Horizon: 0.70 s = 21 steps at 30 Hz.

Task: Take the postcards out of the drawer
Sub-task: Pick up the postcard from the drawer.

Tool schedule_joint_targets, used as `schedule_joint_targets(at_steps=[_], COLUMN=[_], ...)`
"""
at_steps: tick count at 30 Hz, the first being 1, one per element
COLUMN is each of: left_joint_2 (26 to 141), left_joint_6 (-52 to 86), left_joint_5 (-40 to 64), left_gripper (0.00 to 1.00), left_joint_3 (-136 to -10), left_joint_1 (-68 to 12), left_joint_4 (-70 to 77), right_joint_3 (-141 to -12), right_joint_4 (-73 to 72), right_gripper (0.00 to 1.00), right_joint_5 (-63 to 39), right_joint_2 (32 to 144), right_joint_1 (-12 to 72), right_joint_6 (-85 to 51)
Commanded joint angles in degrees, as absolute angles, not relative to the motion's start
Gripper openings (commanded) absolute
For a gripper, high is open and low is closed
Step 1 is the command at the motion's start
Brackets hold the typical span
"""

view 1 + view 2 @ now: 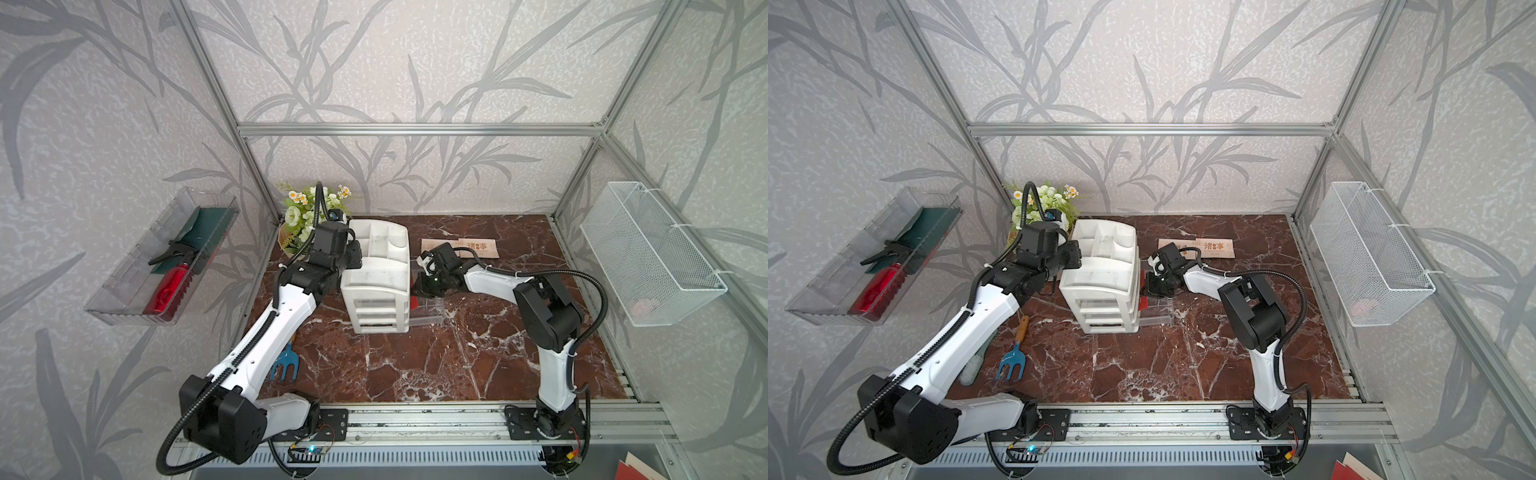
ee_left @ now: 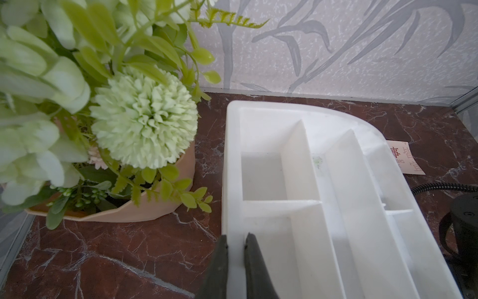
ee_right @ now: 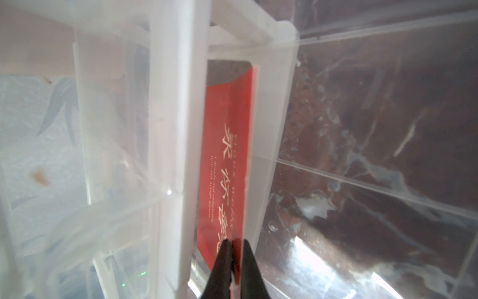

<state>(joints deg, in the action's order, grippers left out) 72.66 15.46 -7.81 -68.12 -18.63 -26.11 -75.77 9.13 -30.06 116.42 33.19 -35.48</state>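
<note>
One red postcard (image 3: 227,155), mid-frame in the drawer (image 3: 274,108), is pinched at its long edge by the right gripper (image 3: 234,242); it is probably light, bendy and slippery. The left gripper (image 2: 236,236) clamps the rim of the organiser (image 2: 336,168).

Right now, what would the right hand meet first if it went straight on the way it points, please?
The right hand is shut on the red postcard; beyond it, probably the drawer's far end wall.
</note>
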Motion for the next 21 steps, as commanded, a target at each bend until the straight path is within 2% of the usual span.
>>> schedule_joint_targets(at_steps=[1,5,11,21], left_joint_2=[74.6,74.2,73.4,73.8], left_joint_6=[13.0,12.7,11.7,9.2], left_joint_5=[-7.2,-7.3,-7.6,-7.0], left_gripper=[0.00,0.06,0.22,0.34], left_joint_3=[-66.8,-68.6,-71.4,-77.1], left_joint_1=[-18.4,-18.3,-18.3,-18.2], left_joint_4=[-35.8,-36.4,-37.1,-38.9], right_joint_3=[-76.3,-76.2,-76.1,-78.9], right_joint_4=[10.7,11.1,12.8,21.1], right_gripper=[0.06,0.04,0.03,0.02], right_joint_5=[-30.2,-29.8,-29.6,-29.1], right_joint_2=[114.2,112.7,109.8,105.4], right_joint_1=[32.8,32.1,30.1,26.0], right_joint_6=[-34.4,-33.7,-31.8,-24.5])
